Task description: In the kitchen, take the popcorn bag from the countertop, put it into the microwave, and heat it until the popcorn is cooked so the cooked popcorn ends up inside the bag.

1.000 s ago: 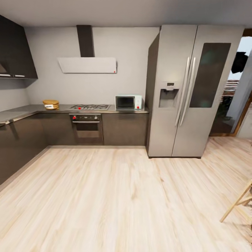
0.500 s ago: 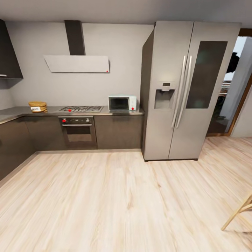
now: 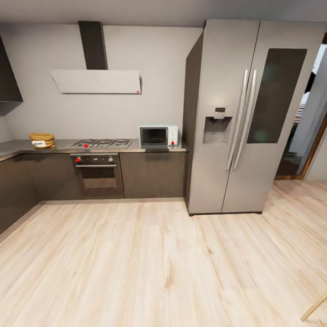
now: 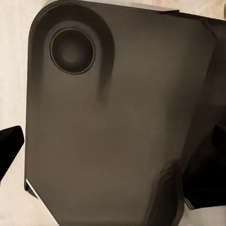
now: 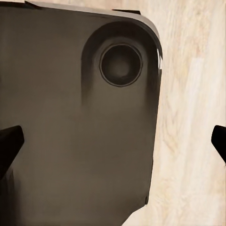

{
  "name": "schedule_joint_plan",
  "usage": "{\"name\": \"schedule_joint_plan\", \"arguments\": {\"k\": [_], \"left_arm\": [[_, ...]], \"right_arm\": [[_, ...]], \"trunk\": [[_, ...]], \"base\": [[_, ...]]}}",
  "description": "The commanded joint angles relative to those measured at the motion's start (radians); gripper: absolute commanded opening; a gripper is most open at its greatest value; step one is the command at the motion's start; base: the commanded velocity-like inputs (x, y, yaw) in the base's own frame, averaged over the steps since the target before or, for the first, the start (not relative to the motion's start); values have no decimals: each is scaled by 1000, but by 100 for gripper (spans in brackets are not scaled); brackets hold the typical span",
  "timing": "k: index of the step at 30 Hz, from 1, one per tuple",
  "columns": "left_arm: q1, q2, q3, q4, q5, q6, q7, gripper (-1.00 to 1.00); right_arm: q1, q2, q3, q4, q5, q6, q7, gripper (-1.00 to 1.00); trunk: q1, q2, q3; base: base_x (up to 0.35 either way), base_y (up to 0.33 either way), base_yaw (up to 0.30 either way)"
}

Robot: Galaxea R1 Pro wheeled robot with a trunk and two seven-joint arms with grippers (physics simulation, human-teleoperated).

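Far across the room, the tan popcorn bag (image 3: 41, 140) with its white label sits on the grey countertop (image 3: 61, 145) at the far left. The mint-blue microwave (image 3: 158, 136) stands at the countertop's right end, against the fridge, with its door shut. The popcorn itself is too small to make out. In the left wrist view my left gripper (image 4: 113, 146) hangs over my dark base, one black fingertip (image 4: 7, 146) at the frame edge. My right gripper (image 5: 113, 141) is open, its fingertips (image 5: 9, 143) wide apart, holding nothing.
A gas hob (image 3: 100, 144) and a dark built-in oven (image 3: 96, 175) lie between bag and microwave. A tall steel fridge (image 3: 240, 118) stands to the right. Pale wood floor (image 3: 159, 263) stretches to the cabinets. A wooden chair leg (image 3: 315, 308) pokes in at the bottom right.
The whole picture has shifted: the camera has moved nearer the kitchen, so the fridge looms larger and the chair slides out of the frame. The things themselves have not moved.
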State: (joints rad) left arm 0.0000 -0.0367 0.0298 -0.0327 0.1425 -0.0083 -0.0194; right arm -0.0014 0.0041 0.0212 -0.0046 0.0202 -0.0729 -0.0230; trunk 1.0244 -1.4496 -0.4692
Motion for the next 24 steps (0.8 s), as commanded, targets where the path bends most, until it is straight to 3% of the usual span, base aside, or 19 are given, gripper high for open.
{"name": "schedule_joint_plan", "arguments": {"k": [1, 5, 7, 24], "left_arm": [[0, 0, 2, -1, 8, -1, -2, 100], [0, 0, 2, -1, 8, -1, -2, 100], [0, 0, 2, -1, 9, -1, -2, 100], [0, 1, 2, -1, 10, -4, -2, 100]], "right_arm": [[0, 1, 2, 0, 19, -2, -2, 100], [0, 10, 1, 0, 100, -2, -4, 100], [0, 11, 0, 0, 115, -2, -6, 100], [0, 11, -1, 0, 122, -4, -6, 100]], "trunk": [[1, 0, -1], [1, 0, -1], [1, 0, -1], [1, 0, -1]], "base": [[325, 0, 0], [325, 0, 0], [325, 0, 0], [321, 133, 0]]}}
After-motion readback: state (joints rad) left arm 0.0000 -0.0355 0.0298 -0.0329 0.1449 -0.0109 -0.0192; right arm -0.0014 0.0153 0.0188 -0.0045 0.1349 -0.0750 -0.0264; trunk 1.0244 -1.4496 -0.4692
